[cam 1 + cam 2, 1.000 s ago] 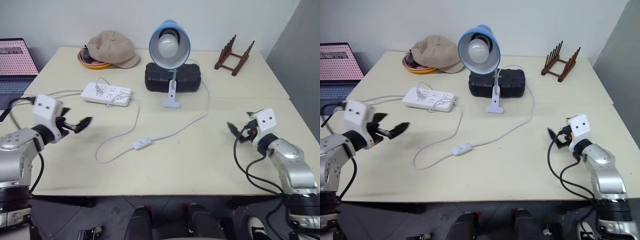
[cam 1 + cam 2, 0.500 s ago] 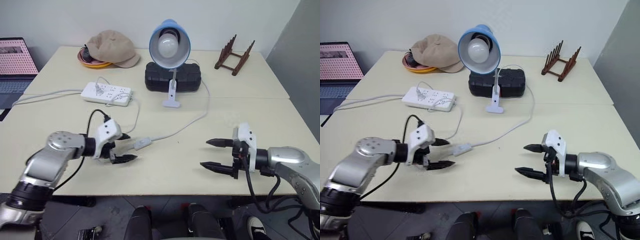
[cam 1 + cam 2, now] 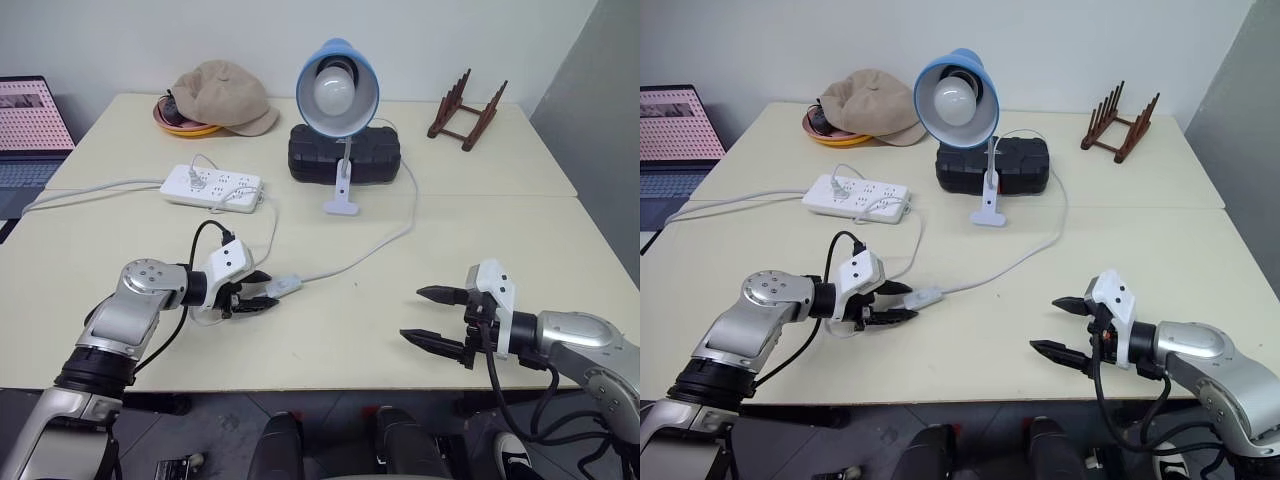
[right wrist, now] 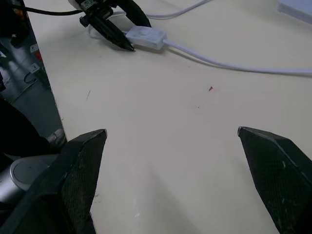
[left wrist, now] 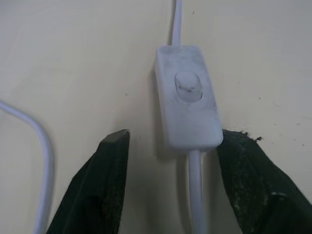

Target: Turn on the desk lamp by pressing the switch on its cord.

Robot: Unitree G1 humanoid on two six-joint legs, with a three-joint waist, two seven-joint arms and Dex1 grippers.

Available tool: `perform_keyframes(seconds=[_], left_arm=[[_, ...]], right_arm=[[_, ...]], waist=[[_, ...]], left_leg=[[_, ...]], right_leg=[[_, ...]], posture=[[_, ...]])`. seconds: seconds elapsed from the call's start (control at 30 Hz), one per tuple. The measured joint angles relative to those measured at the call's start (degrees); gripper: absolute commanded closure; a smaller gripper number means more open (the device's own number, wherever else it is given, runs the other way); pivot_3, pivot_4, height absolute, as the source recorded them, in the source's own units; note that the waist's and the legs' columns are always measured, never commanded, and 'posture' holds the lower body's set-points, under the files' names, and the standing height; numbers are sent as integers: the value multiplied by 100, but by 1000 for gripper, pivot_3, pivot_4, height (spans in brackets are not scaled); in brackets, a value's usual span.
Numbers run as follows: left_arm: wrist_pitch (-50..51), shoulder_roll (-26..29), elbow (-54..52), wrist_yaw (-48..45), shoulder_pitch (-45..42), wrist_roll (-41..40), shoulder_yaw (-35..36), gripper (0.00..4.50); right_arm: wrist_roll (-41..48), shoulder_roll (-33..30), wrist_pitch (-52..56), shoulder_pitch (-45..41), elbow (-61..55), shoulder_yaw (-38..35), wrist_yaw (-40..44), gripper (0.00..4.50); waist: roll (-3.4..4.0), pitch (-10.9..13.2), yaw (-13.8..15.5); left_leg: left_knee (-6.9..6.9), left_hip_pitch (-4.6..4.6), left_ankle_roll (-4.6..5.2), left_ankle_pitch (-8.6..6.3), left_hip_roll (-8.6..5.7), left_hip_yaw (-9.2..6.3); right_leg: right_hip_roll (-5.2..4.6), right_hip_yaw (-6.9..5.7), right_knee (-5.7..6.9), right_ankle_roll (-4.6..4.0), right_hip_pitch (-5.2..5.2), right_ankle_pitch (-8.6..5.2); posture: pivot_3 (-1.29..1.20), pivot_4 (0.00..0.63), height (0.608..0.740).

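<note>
Switch (image 5: 187, 110) flat on the table (image 3: 330, 330), lying between the two fingertips of the left gripper (image 3: 262, 292): one fingertip (image 5: 233, 141) touching the switch's near corner, the other fingertip (image 5: 116, 141) just beside it with a small gap. Cord (image 5: 196, 190) running from the switch's near end down between the fingers, and on from its far end across the table toward the lamp (image 3: 338, 95). Narrowed, not clamped; whether any grip is on the switch, cannot tell. Round button facing up, untouched. Bulb unlit.

Left arm low over the table, forearm angled inward from the left edge, gripper tipped slightly down and pointing right toward the switch.

Right gripper (image 3: 432, 317) well apart from the switch, near the front right of the table, fingers spread wide with nothing between them, pointing left across the table toward the left gripper. Right forearm reaching in from the right edge, close to level.
</note>
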Motion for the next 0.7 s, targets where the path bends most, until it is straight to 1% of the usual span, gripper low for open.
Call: perform_keyframes(seconds=[0.03, 0.07, 0.13, 0.17, 0.27, 0.33, 0.4, 0.43, 0.5, 0.57, 0.6, 0.63, 0.67, 0.7], left_arm=[[-7, -25, 20, 1, -18, 17, 1, 2745], [-19, -78, 58, 1, -62, 56, 1, 3075], [-21, -128, 73, 2, -78, 73, 1, 3349], [-21, -169, 73, 1, -77, 73, 1, 3416], [-4, -196, 67, -1, -77, 70, 3, 3416], [108, -234, 27, 17, -77, 39, 33, 3416], [534, -460, -158, 211, -82, -138, 153, 3416], [743, -553, -293, 287, -83, -260, 203, 3416], [1208, -718, -680, 431, -64, -571, 352, 3416], [1770, -1084, -1402, 718, -1, -1039, 577, 3416], [1910, -1286, -1688, 840, 1, -1215, 572, 3416], [2054, -1490, -1992, 980, 5, -1380, 545, 3416], [2108, -1562, -2086, 1069, 7, -1425, 547, 3416], [2225, -1687, -2228, 1314, 13, -1481, 564, 3416]], right_arm=[[0, 2, 0, 8, 0, 1, -6, 0], [1, 6, -4, 7, -8, -1, -18, 0], [2, 20, -5, 11, -17, -1, -22, 0], [2, 27, -6, 12, -17, -1, -22, 0], [3, 55, -7, 11, -15, -7, -44, 0], [47, 183, 4, 8, 10, -51, -144, 0], [311, 631, 98, -11, 117, -269, -476, 0], [439, 760, 209, -14, 148, -316, -633, 0], [822, 1096, 554, -59, 209, -482, -1075, 0], [1571, 1875, 1057, -281, 381, -737, -2075, 0], [1944, 2173, 1252, -417, 454, -740, -2488, 0], [2424, 2374, 1514, -580, 494, -702, -2968, 0], [2633, 2444, 1627, -657, 516, -702, -3187, 0], [3153, 2657, 1793, -827, 641, -728, -3821, 0]], waist=[[0, 0, 1], [0, 0, 0], [0, 0, 0], [0, 0, 0], [0, 0, 0], [0, 0, 0], [-1, -1, -1], [-1, -1, 0], [-2, -1, 0], [-2, -1, -3], [0, -1, -3], [2, 0, -5], [2, -1, -12], [2, -1, -26]], left_leg=[[1, 0, 0, 0, 0, 0], [2, 0, 0, 0, 0, 0], [3, 0, 0, 0, 0, 0], [4, 0, 0, 0, 0, 0], [4, 1, 0, 0, 0, -1], [3, 0, 0, 0, 0, -2], [5, -1, 0, 0, 0, -3], [6, -2, 0, 0, 0, -4], [7, -3, 0, 0, 0, -6], [7, -3, 0, 0, 3, -8], [8, -2, 0, 0, 1, -8], [8, -1, 0, 0, 0, -8], [8, 2, 0, 0, 2, -10], [8, 5, 1, 1, 3, -12]], right_leg=[[0, 0, 0, 0, 1, 0], [0, 0, 0, 1, 2, 1], [0, 0, 0, 1, 2, 1], [0, 0, 1, 1, 2, 1], [0, 0, 1, 1, 2, 1], [0, -1, 1, 2, 3, 1], [0, -1, 2, 5, 4, 3], [0, -1, 3, 5, 4, 3], [0, -2, 2, 25, 4, 14], [0, -2, 6, 28, 5, 17], [0, -1, 10, 29, 5, 17], [1, 0, 11, 29, 4, 18], [5, 1, 13, 30, 5, 18], [8, 0, 15, 30, 5, 19]], posture=[[0, 150, 740], [0, 150, 740], [0, 150, 740], [0, 150, 740], [0, 150, 740], [0, 150, 740], [0, 150, 740], [0, 150, 740], [0, 150, 740], [0, 150, 740], [0, 150, 740], [0, 150, 740], [0, 150, 740], [0, 150, 740]])
